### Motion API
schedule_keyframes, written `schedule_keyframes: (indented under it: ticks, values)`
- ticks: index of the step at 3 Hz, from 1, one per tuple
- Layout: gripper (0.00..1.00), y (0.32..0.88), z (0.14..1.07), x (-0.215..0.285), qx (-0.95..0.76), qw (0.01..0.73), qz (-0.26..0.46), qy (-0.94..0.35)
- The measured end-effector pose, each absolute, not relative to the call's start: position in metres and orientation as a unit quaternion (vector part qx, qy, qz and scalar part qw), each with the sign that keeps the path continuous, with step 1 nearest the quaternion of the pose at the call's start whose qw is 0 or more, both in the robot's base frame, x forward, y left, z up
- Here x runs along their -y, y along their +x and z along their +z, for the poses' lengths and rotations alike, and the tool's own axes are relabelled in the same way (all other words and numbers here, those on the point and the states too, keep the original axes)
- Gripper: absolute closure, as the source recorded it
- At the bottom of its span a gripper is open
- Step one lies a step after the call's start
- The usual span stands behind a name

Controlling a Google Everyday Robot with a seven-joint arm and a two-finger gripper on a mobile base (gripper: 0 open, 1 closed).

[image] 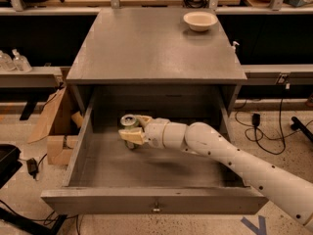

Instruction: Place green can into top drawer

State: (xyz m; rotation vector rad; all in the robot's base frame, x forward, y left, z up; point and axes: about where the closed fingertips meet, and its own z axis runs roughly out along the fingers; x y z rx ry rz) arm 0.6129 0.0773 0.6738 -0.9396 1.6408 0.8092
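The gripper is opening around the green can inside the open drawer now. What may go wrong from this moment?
1. The gripper is opening around the green can low in the top drawer. Whether it touches the floor is unclear, so it may tip.
2. The arm reaches in over a front corner of the drawer, so pulling back may knock the can or brush the front.

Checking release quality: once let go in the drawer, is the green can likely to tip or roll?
The green can, upright between the gripper's open fingers inside the top drawer, would probably stand on its flat base. Nudged sideways, such a narrow cylinder could tip and roll. Its thin metal likely dents if squeezed hard.
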Motion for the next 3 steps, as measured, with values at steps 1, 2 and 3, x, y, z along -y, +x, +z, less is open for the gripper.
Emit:
schedule_keyframes:
  ticks: [1,2,3]
  values:
    - [0.06,0.6123,0.6738,-0.0792,-0.683,0.516,0.338,-0.392]
    - [0.00,0.6120,0.6738,-0.0803,-0.682,0.515,0.339,-0.393]
    - [0.00,0.6120,0.6738,-0.0803,-0.682,0.515,0.339,-0.393]
